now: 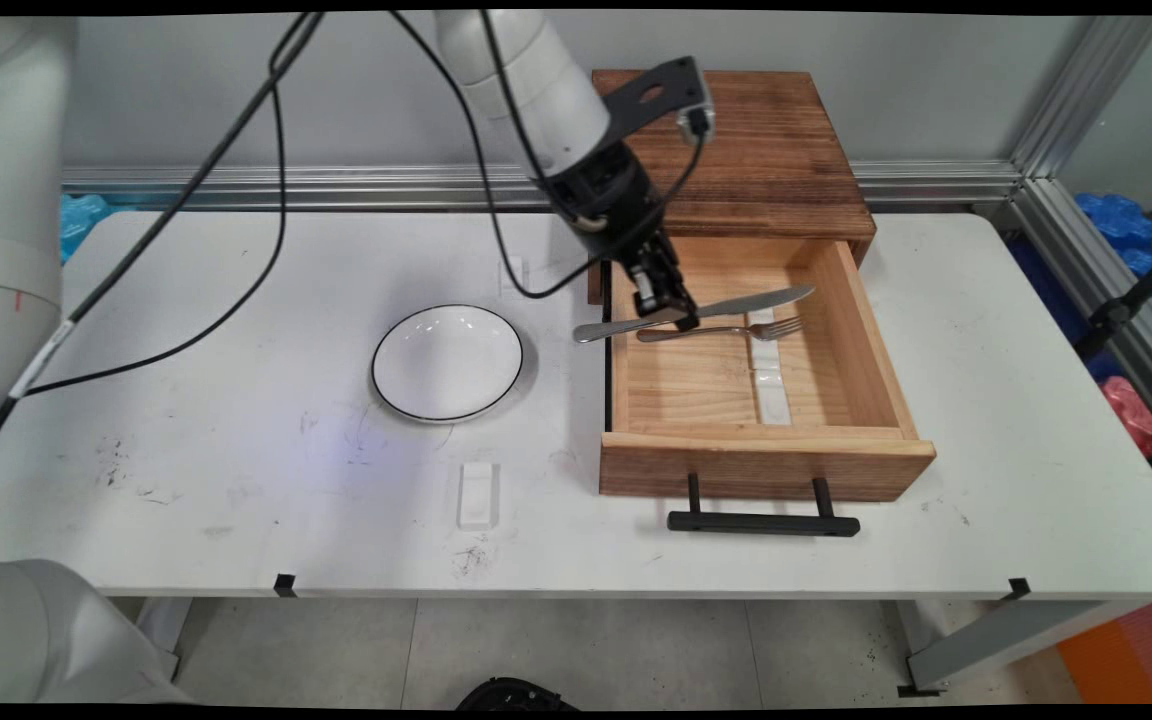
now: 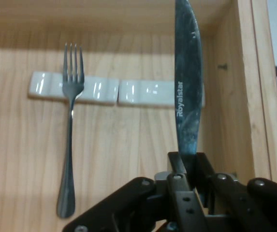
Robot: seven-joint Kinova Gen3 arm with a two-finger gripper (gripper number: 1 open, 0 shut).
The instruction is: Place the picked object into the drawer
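Hand view: a knife (image 2: 187, 72) is seen clamped edge-on between the two fingers of the gripper (image 2: 190, 164), the blade running straight away from the hand and lettered "Royalstar". The blade passes across the end of a white rest (image 2: 148, 93) on the drawer floor; whether it touches that rest cannot be told. A second white rest (image 2: 73, 88) lies in line with the first, and the tines of a fork (image 2: 70, 140) are propped on it — the fork's handle lies flat on the wood, parallel to the knife and apart from it.

From the main view, the knife (image 1: 696, 310) is held crosswise over the rear part of the open drawer (image 1: 766, 465), just behind the fork (image 1: 721, 330). Its handle end juts past the drawer's left wall and over the table (image 1: 236, 300), so it is judged to be clear of the drawer floor at that end. The gripper (image 1: 671, 312) is shut on it near mid-length.

The drawer is pulled out of a wooden cabinet (image 1: 766, 150) by the wall. Left of the drawer a white plate (image 1: 447, 362) with a dark rim stands bare, and nearer the front edge another white rest (image 1: 477, 495) lies alone.
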